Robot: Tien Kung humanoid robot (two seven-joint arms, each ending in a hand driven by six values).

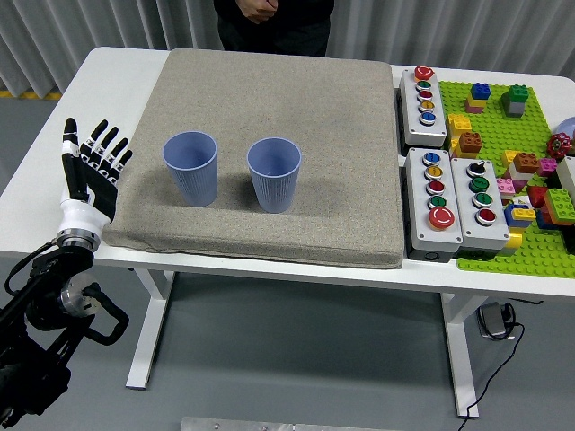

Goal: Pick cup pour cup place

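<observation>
A mat (269,99) lay on the table (126,67), covering most of its left and middle. Two cups stood upright on the mat's near half, side by side but apart: the left cup (190,168) nearer the mat's left edge, the right cup (274,174) toward its middle. The left hand (90,171) stood at the table's near left, just beside the mat's left edge, left of the left cup. Right of the mat sat three button boxes (454,199), one far, two near. A brick baseplate (503,135) lay right of them, bricks scattered on it. A person (269,18) stood behind the table's far edge.
</observation>
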